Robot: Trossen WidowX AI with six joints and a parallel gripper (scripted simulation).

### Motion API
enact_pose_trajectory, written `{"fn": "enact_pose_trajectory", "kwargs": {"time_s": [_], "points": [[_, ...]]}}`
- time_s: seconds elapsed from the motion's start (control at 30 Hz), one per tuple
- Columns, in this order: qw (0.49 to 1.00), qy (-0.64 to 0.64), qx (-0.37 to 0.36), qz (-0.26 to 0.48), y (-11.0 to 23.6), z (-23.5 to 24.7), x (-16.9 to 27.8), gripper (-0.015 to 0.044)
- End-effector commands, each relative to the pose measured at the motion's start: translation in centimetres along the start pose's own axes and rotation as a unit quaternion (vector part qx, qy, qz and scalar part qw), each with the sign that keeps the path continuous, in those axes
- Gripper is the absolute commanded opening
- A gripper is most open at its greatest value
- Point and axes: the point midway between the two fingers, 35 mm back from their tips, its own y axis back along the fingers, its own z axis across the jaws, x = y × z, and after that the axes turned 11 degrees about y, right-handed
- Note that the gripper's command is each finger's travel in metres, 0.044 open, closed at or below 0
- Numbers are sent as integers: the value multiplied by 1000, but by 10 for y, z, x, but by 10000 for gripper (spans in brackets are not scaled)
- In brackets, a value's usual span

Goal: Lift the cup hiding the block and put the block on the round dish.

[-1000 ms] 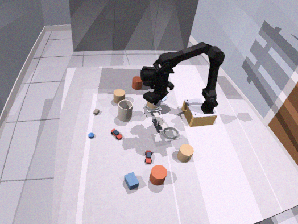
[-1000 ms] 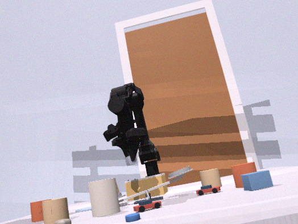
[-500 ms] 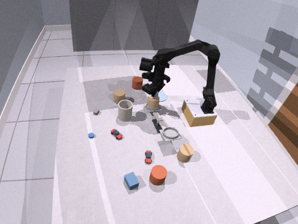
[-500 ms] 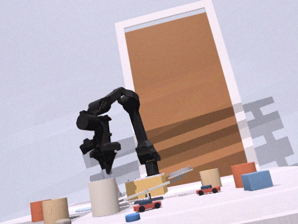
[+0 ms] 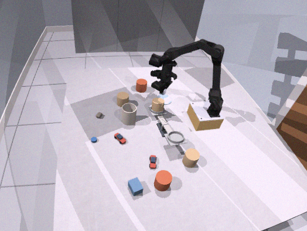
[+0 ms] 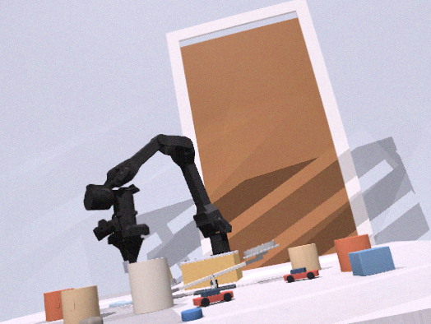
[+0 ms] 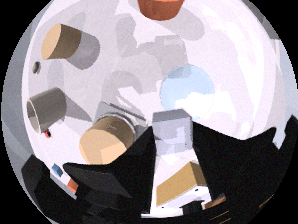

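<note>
While the end effector (image 5: pixel 163 90) is hanging clamped on the small grey block (image 7: pixel 172 128), the pale-blue round dish (image 5: pixel 166 99) is lying just beneath it and the remaining tan cup (image 5: pixel 157 104) is standing just beside. Judging from this, a good release is calling for a straight descent, keeping away from that cup. Scattered cylinders and toy cars are crowding the white bench (image 5: pixel 234 176), beyond which a brown door (image 6: pixel 263 136) is standing.

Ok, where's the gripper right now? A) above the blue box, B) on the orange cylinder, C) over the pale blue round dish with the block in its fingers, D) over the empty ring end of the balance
C: the gripper hangs just above the pale blue dish, and the wrist view shows a pale block between its fingers.
</note>
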Motion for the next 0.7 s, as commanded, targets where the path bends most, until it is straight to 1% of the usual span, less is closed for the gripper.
{"fn": "enact_pose_trajectory", "kwargs": {"time_s": [0.0,0.13,0.3,0.53,0.67], "points": [[1000,7,-3,6,-11,-25,3,0],[1000,11,-3,6,-17,-47,5,0],[1000,12,-4,6,-24,-49,5,0],[1000,12,-4,6,-58,-48,6,0],[1000,12,-4,6,-59,-48,6,0]]}}
